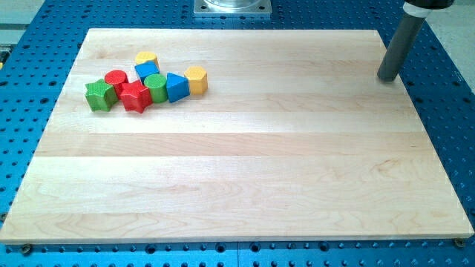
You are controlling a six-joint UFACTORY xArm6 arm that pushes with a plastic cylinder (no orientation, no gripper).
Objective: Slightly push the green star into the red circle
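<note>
The green star (99, 95) lies at the left of the wooden board (245, 170), at the left end of a tight cluster of blocks. The red circle (116, 79) stands just up and right of it, touching or nearly touching it. My tip (387, 77) is far away at the board's upper right edge, well to the right of all blocks.
The cluster also holds a red star (135, 97), a green circle (156, 87), a blue triangle-like block (176, 87), a yellow hexagon (196, 79), a blue block (146, 71) and a yellow block (146, 58). A blue perforated table (37, 44) surrounds the board.
</note>
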